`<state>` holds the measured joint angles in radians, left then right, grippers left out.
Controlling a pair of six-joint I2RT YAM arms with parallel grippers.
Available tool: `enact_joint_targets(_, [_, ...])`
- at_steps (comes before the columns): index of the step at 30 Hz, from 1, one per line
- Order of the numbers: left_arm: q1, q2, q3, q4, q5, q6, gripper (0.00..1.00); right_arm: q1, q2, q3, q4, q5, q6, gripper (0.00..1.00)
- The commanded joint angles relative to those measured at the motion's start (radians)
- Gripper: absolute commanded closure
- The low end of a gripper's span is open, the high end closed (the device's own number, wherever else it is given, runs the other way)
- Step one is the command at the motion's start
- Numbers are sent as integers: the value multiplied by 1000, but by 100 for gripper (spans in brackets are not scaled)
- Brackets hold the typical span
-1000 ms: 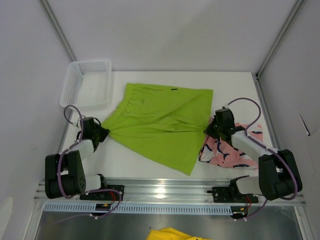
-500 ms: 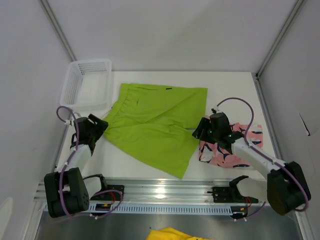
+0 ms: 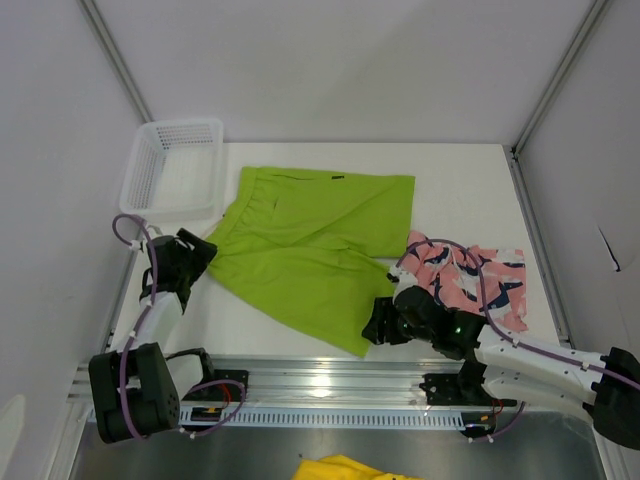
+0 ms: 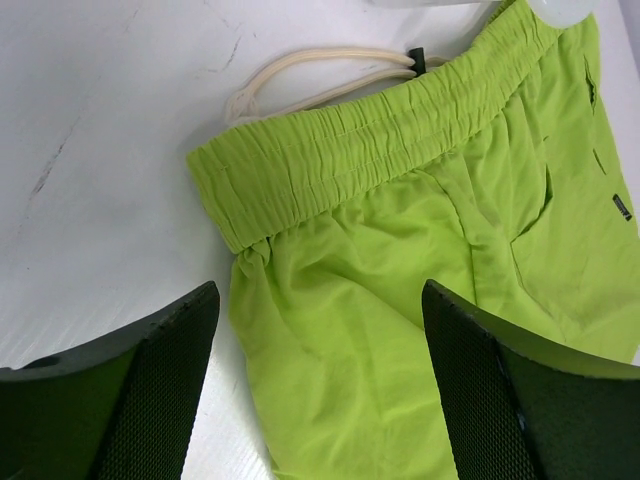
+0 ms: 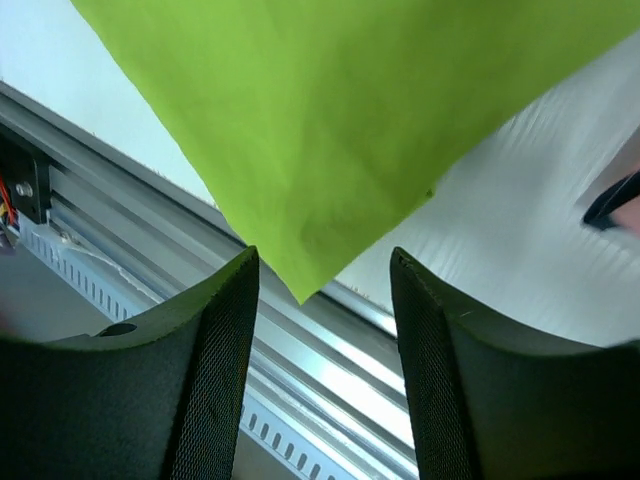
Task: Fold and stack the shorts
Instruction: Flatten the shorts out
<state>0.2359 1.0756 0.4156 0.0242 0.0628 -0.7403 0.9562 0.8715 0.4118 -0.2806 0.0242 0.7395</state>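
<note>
Top external view: lime green shorts lie flat on the worktop, waistband just ahead of the left tool, hem corner ahead of the right tool. Both gape empty, seemingly poised to fold. Behind the right tool lie the pink shorts.

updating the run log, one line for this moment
green shorts: flat, unfolded | pink shorts: rumpled, right | left gripper: open, at waistband | right gripper: open, at near hem corner
</note>
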Motion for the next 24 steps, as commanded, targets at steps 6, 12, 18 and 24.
enact_joint_targets(6, [9, -81, -31, -7, 15, 7, 16, 248, -39, -80, 39, 201, 238, 43])
enact_joint_targets(12, [8, -114, -38, -15, 9, 2, 16, 294, 9, -102, 187, 209, 228, 43])
enact_joint_targets(18, [9, -128, -35, -17, 6, 5, 16, 294, 96, -88, 282, 180, 201, 49])
enact_joint_targets(24, [9, -123, -34, -17, 11, 5, 16, 296, 97, -91, 331, 140, 230, 86])
